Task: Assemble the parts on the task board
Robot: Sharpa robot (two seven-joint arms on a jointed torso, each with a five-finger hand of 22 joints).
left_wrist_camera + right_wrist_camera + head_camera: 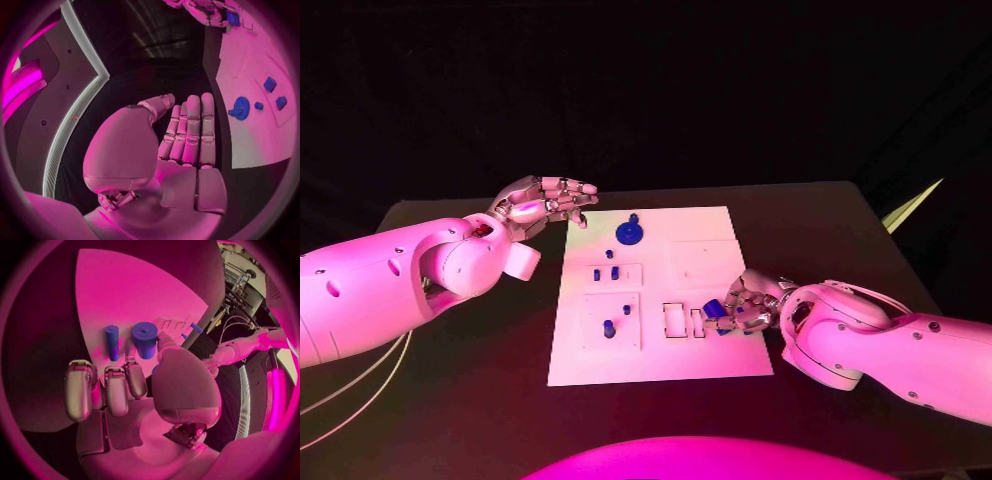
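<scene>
The white task board lies in the middle of the black table. A blue gear sits near its far edge and shows again as the gear in the left wrist view. Small blue pieces stand in a square recess, and two more in the recess nearer me. My right hand hovers over the board's right edge and pinches a short blue cylinder between thumb and finger. A thin blue peg lies on the board beside it. My left hand hovers off the board's far left corner, holding nothing.
Two narrow rectangular slots lie in the board just left of my right hand. Bare black table surrounds the board. A pale pointed object sticks out past the table's far right corner.
</scene>
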